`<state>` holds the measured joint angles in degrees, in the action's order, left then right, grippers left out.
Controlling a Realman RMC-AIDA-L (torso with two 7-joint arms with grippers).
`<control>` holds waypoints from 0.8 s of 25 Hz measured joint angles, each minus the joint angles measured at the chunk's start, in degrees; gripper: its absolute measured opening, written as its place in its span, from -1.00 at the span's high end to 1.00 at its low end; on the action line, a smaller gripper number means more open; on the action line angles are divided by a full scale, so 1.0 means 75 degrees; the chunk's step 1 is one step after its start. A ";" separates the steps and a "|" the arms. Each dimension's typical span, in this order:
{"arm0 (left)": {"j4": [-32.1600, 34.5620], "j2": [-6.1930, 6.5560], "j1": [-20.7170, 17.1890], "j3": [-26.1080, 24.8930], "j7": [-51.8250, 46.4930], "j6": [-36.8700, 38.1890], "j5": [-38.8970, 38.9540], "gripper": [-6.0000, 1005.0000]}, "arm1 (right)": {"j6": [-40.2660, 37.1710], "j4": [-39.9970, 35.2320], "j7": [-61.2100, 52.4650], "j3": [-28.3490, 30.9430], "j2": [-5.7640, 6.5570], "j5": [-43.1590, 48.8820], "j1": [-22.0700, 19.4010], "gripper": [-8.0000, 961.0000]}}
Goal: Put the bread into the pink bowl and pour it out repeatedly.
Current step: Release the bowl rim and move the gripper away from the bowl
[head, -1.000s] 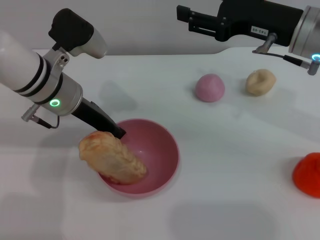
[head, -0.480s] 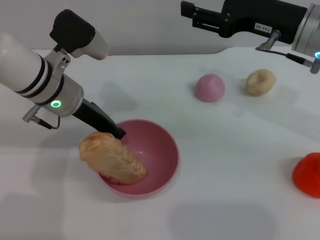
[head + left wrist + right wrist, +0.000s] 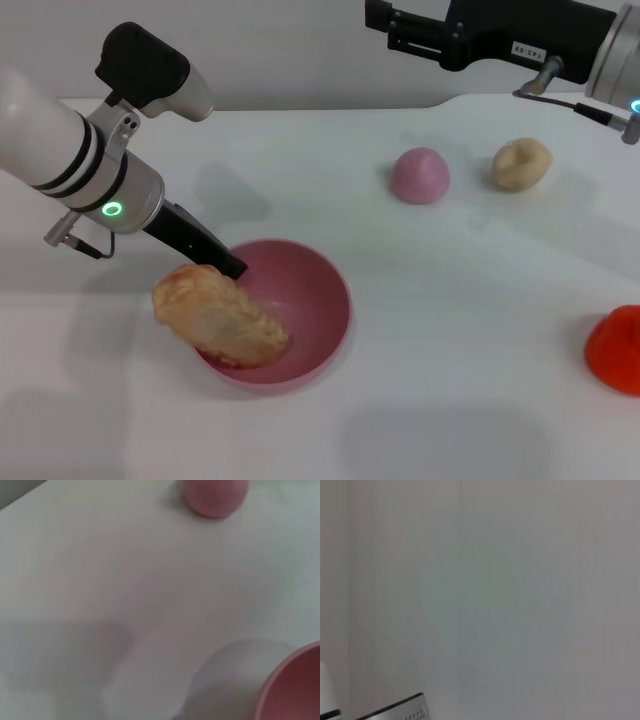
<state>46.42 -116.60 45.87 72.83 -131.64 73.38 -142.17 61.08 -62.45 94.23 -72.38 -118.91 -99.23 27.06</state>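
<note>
The pink bowl [image 3: 312, 298] stands on the white table, front left in the head view. Its rim [image 3: 295, 685] also shows in the left wrist view. The bread [image 3: 215, 318], tan side up, lies across the bowl's near-left rim, half inside and half hanging out. My left gripper [image 3: 232, 266] reaches down from the left and is shut on the bowl's left rim, just behind the bread. My right gripper [image 3: 390, 22] hangs high at the back right, far from the bowl.
A small solid pink dome [image 3: 419, 175] [image 3: 215, 497] and a beige knotted bun [image 3: 521, 164] sit at the back right. A red object [image 3: 615, 348] lies at the table's right edge.
The bowl and the bread have shifted slightly left with my left gripper. The right arm has drifted a little to the right.
</note>
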 joint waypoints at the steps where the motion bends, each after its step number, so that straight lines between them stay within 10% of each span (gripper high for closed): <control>1: 0.0000 -0.0008 0.0001 -0.0007 -0.0022 -0.0019 -0.0015 0.81 | 0.0000 0.0001 0.0000 0.0003 0.0000 0.0000 0.0001 -0.46; 8: 0.0073 -0.0024 0.0010 -0.0131 -0.0263 -0.0223 -0.0070 0.61 | -0.0003 0.0251 0.0000 0.0071 0.0019 0.0000 0.0097 -0.46; 20: 0.0945 -0.0006 0.0051 -0.0428 -0.0299 0.0669 -0.0073 -0.30 | -0.0013 0.0803 0.0011 0.0611 0.0043 0.0044 0.0274 -0.46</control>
<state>53.50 -116.64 46.26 69.62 -133.89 78.39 -142.72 60.98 -56.43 94.31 -67.80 -118.59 -98.91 29.12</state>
